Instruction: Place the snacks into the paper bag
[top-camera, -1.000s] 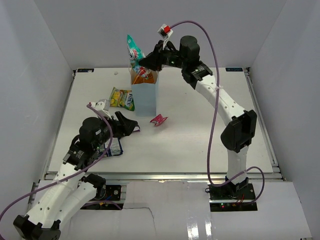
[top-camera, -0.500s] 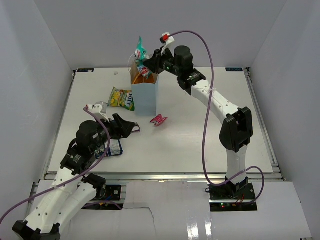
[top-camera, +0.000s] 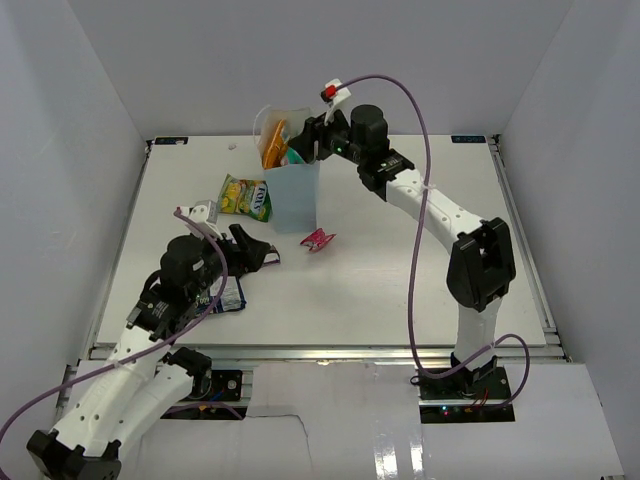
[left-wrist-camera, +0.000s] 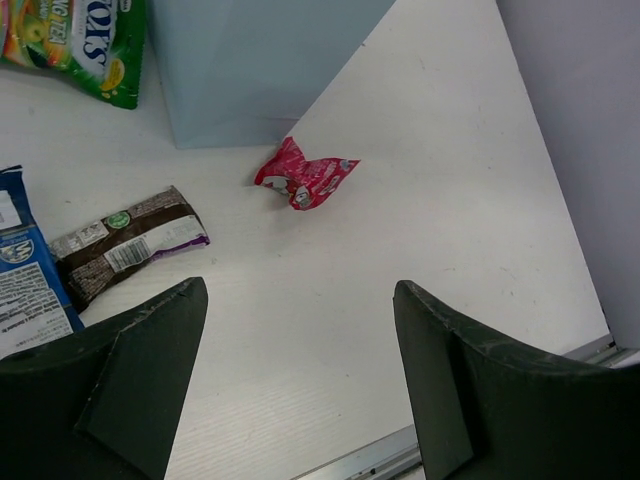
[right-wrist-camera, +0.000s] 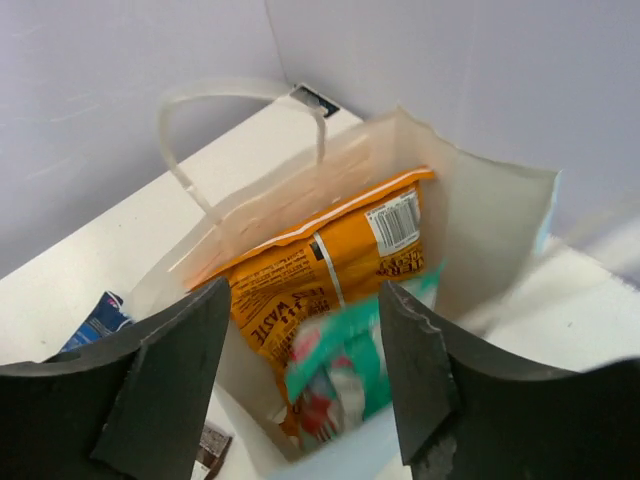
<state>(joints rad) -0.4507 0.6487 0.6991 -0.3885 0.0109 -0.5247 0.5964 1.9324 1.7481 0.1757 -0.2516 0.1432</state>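
Observation:
The light-blue paper bag (top-camera: 296, 198) stands upright at the back of the table. Inside it lean the orange chip bag (right-wrist-camera: 320, 262) and the teal pouch (right-wrist-camera: 345, 368), which is blurred. My right gripper (right-wrist-camera: 303, 300) hovers open just above the bag's mouth, its fingers clear of the pouch. My left gripper (left-wrist-camera: 300, 300) is open and empty, high over the table. Ahead of it lie the red-pink wrapper (left-wrist-camera: 305, 178) and the dark brown bar (left-wrist-camera: 125, 243). The blue pouch (left-wrist-camera: 25, 295) and the yellow-green pouch (left-wrist-camera: 85, 45) lie further left.
The bag's thin white handle (right-wrist-camera: 200, 100) arches over its far rim. The table's metal front edge (left-wrist-camera: 400, 455) runs below my left arm. White walls enclose the table on three sides.
My right gripper came down over the bag with the teal pouch and opened; the pouch dropped from above the rim into the bag. The left arm barely moved.

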